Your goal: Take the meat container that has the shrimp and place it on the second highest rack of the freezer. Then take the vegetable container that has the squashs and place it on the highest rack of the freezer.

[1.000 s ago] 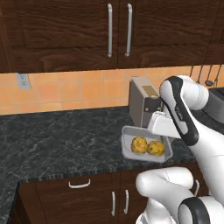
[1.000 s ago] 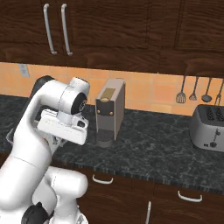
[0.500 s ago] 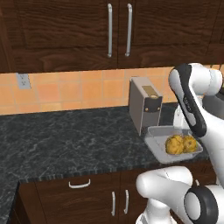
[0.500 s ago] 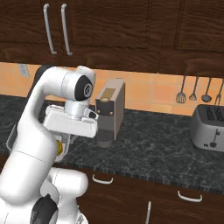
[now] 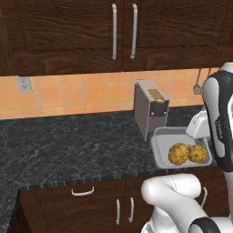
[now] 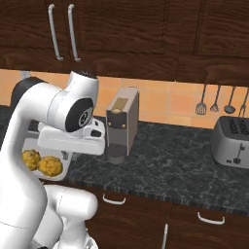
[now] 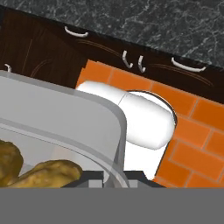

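Note:
My gripper (image 7: 114, 176) is shut on the rim of the clear vegetable container (image 5: 158, 138), which is held in the air just in front of the coffee machine, near the counter's front edge. Two yellow-brown squashes (image 5: 178, 154) (image 5: 198, 154) lie side by side in it. In the right base view the vegetable container (image 6: 66, 159) with its squashes (image 6: 50, 166) sits low at the left, partly behind my arm, with the gripper (image 6: 68, 151) at its edge. The hand view shows the container's rim (image 7: 87, 109) and a squash (image 7: 48, 171) up close. The meat container with the shrimp and the freezer are out of view.
A grey coffee machine (image 5: 150, 108) stands on the dark stone counter (image 5: 68, 141). A toaster (image 6: 233, 142) sits at the right, with utensils (image 6: 214, 99) hanging on the tiled wall above it. Dark cabinets run above and below the counter. An orange tiled floor (image 7: 192, 144) lies under the hand.
My arm has carried the container of squashes to the right, from left of the coffee machine's front to right of it. In the last half second the container barely shifted.

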